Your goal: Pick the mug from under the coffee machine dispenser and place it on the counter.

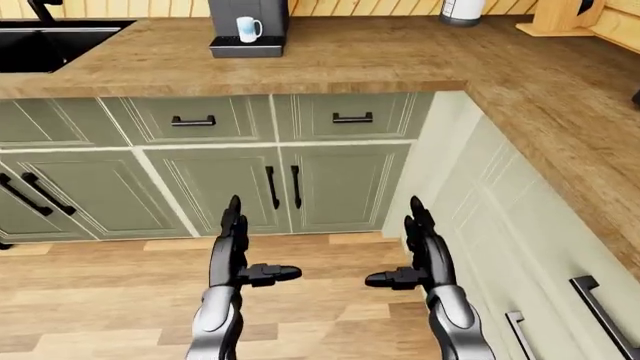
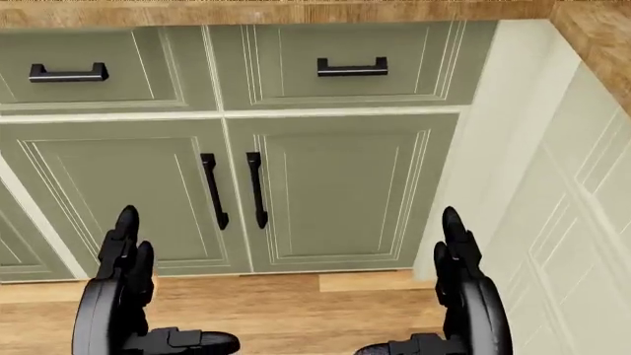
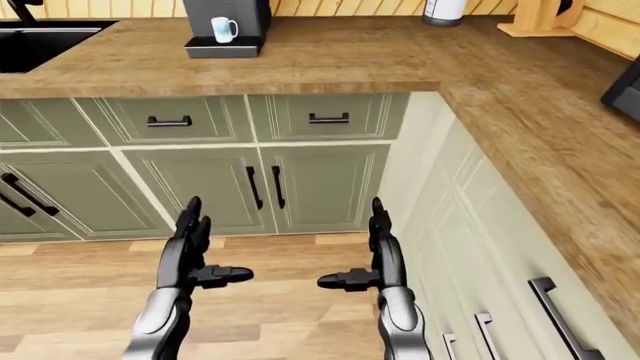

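Observation:
A white mug stands on the drip tray of a dark coffee machine at the top of the left-eye view, on the wooden counter. My left hand and right hand are low in the view, over the floor, well short of the counter. Both hands are open and empty, fingers pointing up and thumbs turned inward. In the head view the hands stand before the green cabinet doors; the mug does not show there.
Green cabinets with black handles run under an L-shaped counter that turns down the right side. A black sink is at top left. A white canister and a wooden stand stand at top right.

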`<state>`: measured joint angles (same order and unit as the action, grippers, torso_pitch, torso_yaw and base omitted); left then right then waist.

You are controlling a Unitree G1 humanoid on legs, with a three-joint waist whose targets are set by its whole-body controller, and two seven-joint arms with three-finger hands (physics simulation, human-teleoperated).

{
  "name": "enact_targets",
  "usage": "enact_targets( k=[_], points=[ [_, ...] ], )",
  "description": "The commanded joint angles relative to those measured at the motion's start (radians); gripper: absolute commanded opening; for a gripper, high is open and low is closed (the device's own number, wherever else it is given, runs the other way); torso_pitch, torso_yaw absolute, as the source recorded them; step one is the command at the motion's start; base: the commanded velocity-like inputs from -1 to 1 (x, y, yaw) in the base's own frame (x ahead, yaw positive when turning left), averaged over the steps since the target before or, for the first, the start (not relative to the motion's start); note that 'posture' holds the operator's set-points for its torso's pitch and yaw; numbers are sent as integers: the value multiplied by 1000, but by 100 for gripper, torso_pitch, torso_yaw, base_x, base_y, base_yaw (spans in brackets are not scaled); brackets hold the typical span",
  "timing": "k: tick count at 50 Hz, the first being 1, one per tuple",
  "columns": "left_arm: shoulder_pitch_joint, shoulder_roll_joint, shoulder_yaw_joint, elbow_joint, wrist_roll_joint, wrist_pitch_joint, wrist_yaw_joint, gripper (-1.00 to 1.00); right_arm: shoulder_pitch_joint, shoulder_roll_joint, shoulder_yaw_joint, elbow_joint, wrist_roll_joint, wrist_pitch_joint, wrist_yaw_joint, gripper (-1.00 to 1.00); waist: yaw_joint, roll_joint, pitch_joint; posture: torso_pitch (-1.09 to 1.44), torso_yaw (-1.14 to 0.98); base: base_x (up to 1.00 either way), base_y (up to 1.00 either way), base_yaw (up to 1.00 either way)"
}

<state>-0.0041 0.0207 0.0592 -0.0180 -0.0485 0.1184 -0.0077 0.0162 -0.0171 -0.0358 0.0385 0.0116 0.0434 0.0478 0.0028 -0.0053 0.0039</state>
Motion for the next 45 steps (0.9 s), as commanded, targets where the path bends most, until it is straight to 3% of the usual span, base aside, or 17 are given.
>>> enact_targets(
  k=[1, 12, 23, 28, 45],
  points=[
    [-17, 5, -3, -61, 0, -29, -6, 100, -15, -2, -1, -48, 6, -21, 0, 100, 0, 1, -18, 0, 0, 0, 0, 0],
    [-31, 17, 13, -103, 27, -6, -5, 100, -34, -7, -14, -145, 29, 68, -7, 100, 0, 2, -11, 0, 0, 0, 0, 0],
    [-53, 25, 31, -241, 20, 124, -18, 100, -83, -22, -40, -226, 46, 153, -15, 100, 1, 1, -7, 0, 0, 0, 0, 0],
    [-77, 34, 48, -295, 9, 177, -11, 100, -154, -58, -87, -230, 63, 199, -17, 100, 0, 1, -7, 0, 0, 0, 0, 0],
    [-183, 113, 145, -369, -13, 271, -13, 100, -335, -176, -175, -262, 108, 351, 11, 100, 3, -2, -7, 0, 0, 0, 0, 0]
  ],
)
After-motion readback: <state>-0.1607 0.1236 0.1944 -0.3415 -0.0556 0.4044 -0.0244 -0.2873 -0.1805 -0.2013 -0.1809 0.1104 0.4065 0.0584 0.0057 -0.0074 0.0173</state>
